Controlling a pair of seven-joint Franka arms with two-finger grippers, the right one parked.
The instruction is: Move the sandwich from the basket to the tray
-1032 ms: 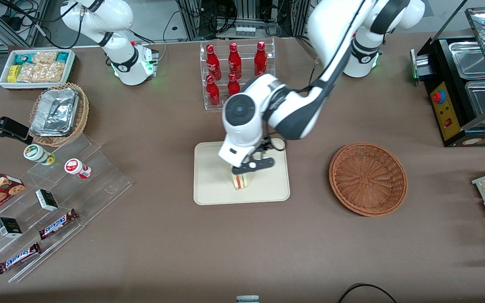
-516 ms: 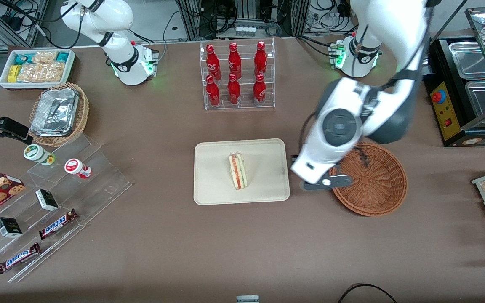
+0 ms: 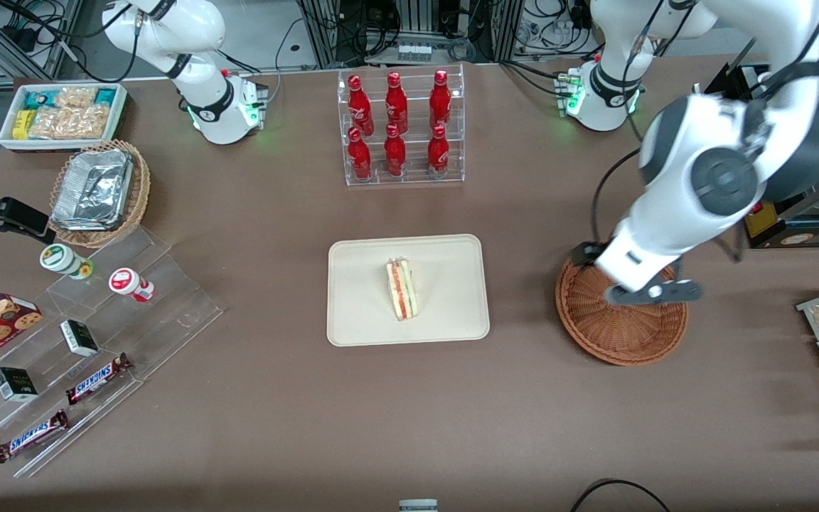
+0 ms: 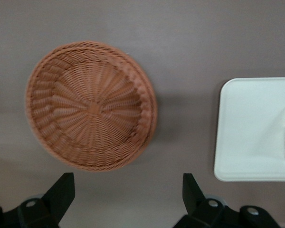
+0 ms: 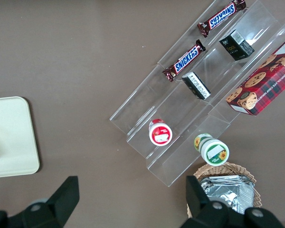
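End effector (image 3: 655, 291) over basket (image 3: 616, 334), sandwich (image 3: 402, 289) well apart

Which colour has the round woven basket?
Reddish-brown wicker basket, best seen in the left wrist view; the open hand hangs above it.

Rough woven wicker basket (image 3: 621, 328); smooth matt tray (image 3: 360, 299); matt black tool (image 4: 127, 202).

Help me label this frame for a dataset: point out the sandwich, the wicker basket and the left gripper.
sandwich (image 3: 402, 289): front view, on its layered filling edge.
wicker basket (image 4: 91, 107): left wrist view, centre of its woven floor.
left gripper (image 3: 655, 292): front view, midway between its open fingertips, above the basket.
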